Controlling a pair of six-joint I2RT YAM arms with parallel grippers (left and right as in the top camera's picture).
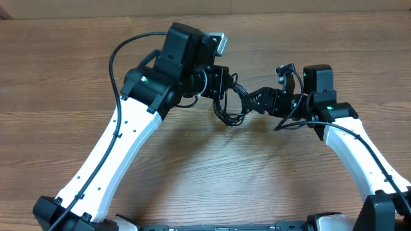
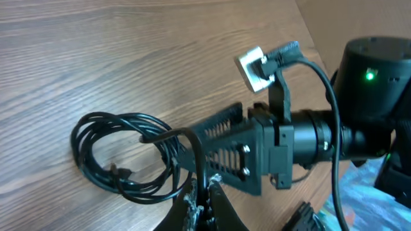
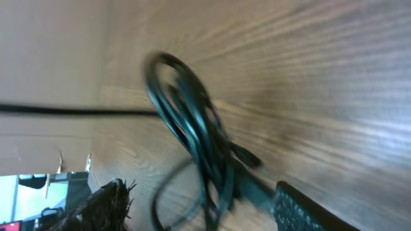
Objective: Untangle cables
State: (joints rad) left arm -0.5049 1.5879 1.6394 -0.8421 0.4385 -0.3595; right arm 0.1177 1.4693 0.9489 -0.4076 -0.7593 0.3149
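Note:
The cables (image 1: 230,106) are a small coil of thin black cords hanging above the wooden table between my two grippers. In the left wrist view the coil (image 2: 122,154) lies at the left, and one strand rises from it into my left gripper (image 2: 207,196), which is shut on that strand. My left gripper (image 1: 225,90) sits high above the table. My right gripper (image 1: 255,100) reaches in from the right. In the right wrist view its fingers (image 3: 199,191) are spread wide, with the blurred cables (image 3: 192,128) between them.
The wooden table (image 1: 212,167) spreads all around. Thick black arm cables (image 1: 119,48) arc over the left arm and beside the right arm (image 1: 289,119). The right arm's wrist body (image 2: 372,96) fills the right of the left wrist view.

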